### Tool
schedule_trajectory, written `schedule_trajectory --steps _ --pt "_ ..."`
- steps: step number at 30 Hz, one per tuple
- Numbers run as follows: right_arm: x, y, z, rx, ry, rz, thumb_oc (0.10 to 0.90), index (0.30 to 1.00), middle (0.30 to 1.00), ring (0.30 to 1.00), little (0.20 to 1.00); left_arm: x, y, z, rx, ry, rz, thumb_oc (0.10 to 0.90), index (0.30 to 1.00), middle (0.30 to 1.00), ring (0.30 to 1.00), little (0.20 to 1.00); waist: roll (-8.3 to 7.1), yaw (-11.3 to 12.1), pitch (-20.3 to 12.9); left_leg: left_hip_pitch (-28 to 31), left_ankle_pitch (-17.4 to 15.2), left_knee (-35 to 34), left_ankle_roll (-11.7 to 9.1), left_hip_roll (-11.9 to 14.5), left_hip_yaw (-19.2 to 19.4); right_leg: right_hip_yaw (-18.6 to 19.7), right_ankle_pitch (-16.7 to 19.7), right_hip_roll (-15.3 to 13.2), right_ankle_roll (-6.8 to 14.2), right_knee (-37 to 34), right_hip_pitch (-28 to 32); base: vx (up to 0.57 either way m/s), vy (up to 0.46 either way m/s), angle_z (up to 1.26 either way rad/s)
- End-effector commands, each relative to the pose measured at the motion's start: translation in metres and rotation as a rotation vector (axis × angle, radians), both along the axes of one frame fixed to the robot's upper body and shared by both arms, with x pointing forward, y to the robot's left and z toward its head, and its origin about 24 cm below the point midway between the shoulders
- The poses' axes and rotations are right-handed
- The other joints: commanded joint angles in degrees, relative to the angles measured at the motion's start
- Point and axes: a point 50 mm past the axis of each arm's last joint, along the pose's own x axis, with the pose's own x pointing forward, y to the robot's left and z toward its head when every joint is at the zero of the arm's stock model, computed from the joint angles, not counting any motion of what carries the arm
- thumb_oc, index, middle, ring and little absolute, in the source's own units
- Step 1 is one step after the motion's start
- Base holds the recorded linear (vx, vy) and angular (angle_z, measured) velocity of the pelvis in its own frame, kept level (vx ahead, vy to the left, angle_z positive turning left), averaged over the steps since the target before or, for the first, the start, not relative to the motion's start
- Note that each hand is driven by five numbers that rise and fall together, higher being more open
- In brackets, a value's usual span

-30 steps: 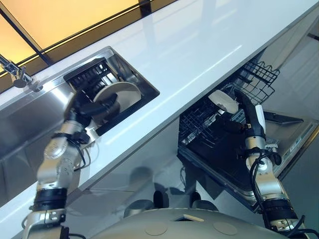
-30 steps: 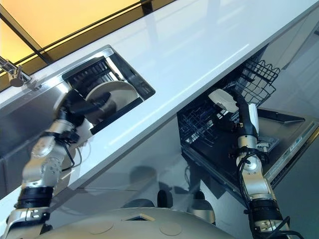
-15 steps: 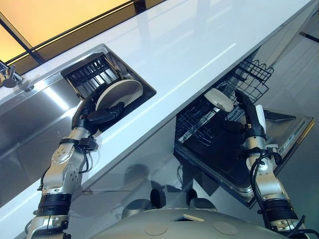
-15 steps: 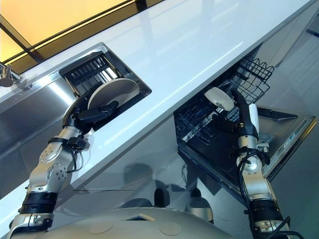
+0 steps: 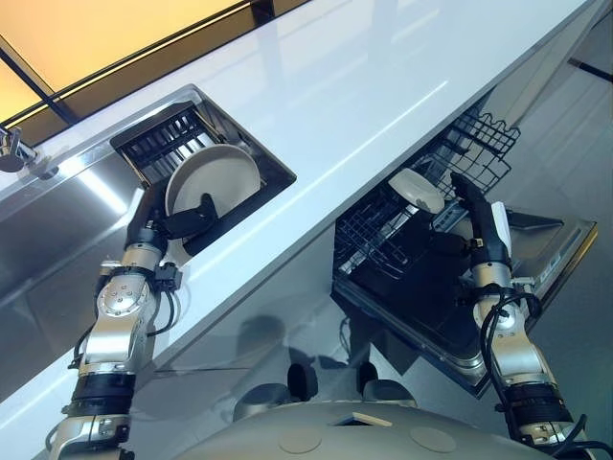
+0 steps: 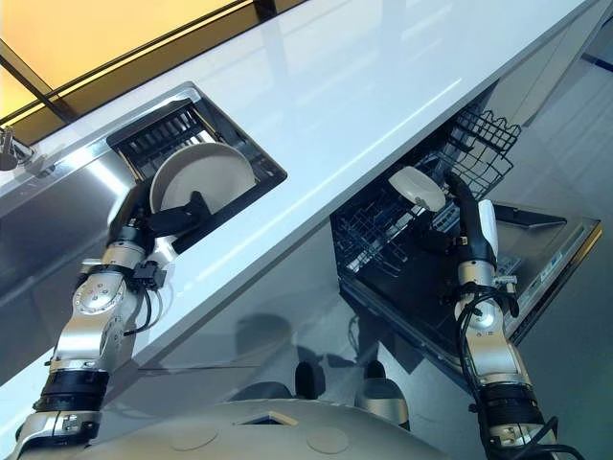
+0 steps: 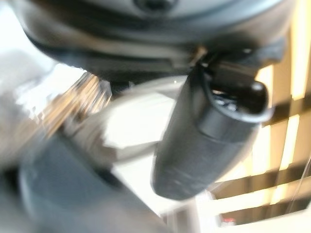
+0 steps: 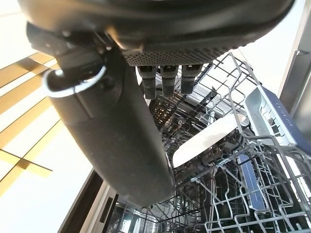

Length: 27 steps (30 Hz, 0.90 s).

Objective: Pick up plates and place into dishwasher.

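— Since a second ago, what has moved?
— Left hand (image 5: pixel 177 222) has drawn the beige plate (image 5: pixel 213 179) upright and a little further down into the sink (image 5: pixel 57 216); earlier the plate lay higher, tilted toward the dark rack (image 5: pixel 163 144).
— Grip on it?
— Thumb lies across the plate's face, fingers hidden behind the rim; grasping the plate.
— Where does the plate sit now?
— Partly down in the sink's recessed compartment, just beside the edge of the white tabletop (image 5: pixel 364 67), lower rim near the rack.
— Right hand?
— Right hand (image 6: pixel 466 222) hangs over the pulled-out dishwasher rack (image 6: pixel 383 235), fingers straight and released, holding nothing. A second plate (image 6: pixel 417 188) stands tilted in the wire rack, just beside the fingertips; touching or not, cannot tell.
— Dishwasher door?
— Dishwasher door (image 5: pixel 546 264) folded down, below the rack.
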Motion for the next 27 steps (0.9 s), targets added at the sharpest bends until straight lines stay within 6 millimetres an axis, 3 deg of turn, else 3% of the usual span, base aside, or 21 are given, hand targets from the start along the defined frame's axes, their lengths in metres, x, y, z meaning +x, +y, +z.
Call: schedule_trajectory --steps 1,12,18,19,21,24,25,27 --pt "0.017 -0.005 0.073 -0.026 -0.371 0.027 0.800 0.900 0.900 0.900 0.900 0.002 0.025 0.086 0.274 -0.399 0.079 0.100 0.300 0.300 0.300 0.200 1.20 -0.01 -3.34 -0.80 -6.66 2.66 1.31 -2.47 -1.89 -1.59 -8.01 4.43 -0.43 7.40 -3.49 -0.06 0.005 -0.04" --pt "0.009 -0.016 0.110 -0.036 -0.570 -0.043 0.800 0.900 0.900 0.900 0.900 -0.017 0.039 0.131 0.547 -0.634 0.258 0.100 0.300 0.300 0.300 0.200 1.12 -0.19 -4.40 -0.37 -7.15 2.56 1.21 -2.32 -1.95 -0.30 -8.31 5.07 -0.62 7.12 -3.14 -0.03 -0.015 -0.02" --pt "0.003 -0.020 0.131 -0.054 -0.684 -0.066 0.800 0.900 0.900 0.900 0.900 -0.030 0.041 0.147 0.595 -0.767 0.299 0.100 0.300 0.300 0.300 0.200 1.07 -0.19 -4.94 -0.19 -7.31 2.59 1.03 -2.15 -1.39 -0.41 -8.29 5.18 -0.75 6.92 -2.94 -0.01 -0.005 0.00" --pt "-0.001 -0.016 0.145 -0.054 -0.756 -0.034 0.800 0.900 0.900 0.900 0.900 -0.033 0.034 0.152 0.548 -0.825 0.257 0.100 0.300 0.300 0.300 0.200 1.04 -0.21 -5.03 -0.09 -7.30 2.49 0.95 -2.02 -1.30 -0.57 -8.36 5.26 -0.81 7.04 -2.92 0.00 0.000 0.00" --pt "-0.003 -0.012 0.154 -0.042 -0.795 0.000 0.800 0.900 0.900 0.900 0.900 -0.034 0.027 0.155 0.499 -0.854 0.211 0.100 0.300 0.300 0.300 0.200 1.00 -0.19 -5.09 -0.06 -7.26 2.39 0.88 -1.98 -1.32 -0.71 -8.37 5.31 -0.81 7.10 -2.93 -0.02 -0.012 0.00" --pt "-0.002 0.008 0.171 0.041 -0.854 0.179 0.800 0.900 0.900 0.900 0.900 -0.027 0.001 0.154 0.366 -0.906 0.064 0.100 0.300 0.300 0.300 0.200 0.85 -0.08 -5.28 0.05 -7.03 1.93 0.70 -1.87 -1.52 -1.02 -8.53 5.53 -0.89 7.29 -2.89 -0.04 -0.034 0.00" --pt "0.002 0.023 0.176 0.091 -0.851 0.291 0.800 0.900 0.900 0.900 0.900 -0.019 -0.018 0.152 0.328 -0.926 -0.004 0.100 0.300 0.300 0.300 0.200 0.65 -0.01 -5.41 0.15 -6.92 1.65 0.62 -1.88 -1.74 -1.16 -8.58 5.60 -0.86 7.38 -2.83 -0.03 -0.038 0.00" --pt "0.005 0.034 0.180 0.146 -0.834 0.397 0.800 0.900 0.900 0.900 0.900 -0.013 -0.031 0.151 0.310 -0.933 -0.051 0.100 0.300 0.300 0.300 0.200 0.51 0.02 -5.45 0.27 -6.78 1.36 0.57 -1.85 -1.90 -1.27 -8.63 5.66 -0.89 7.39 -2.78 -0.03 -0.039 0.02"
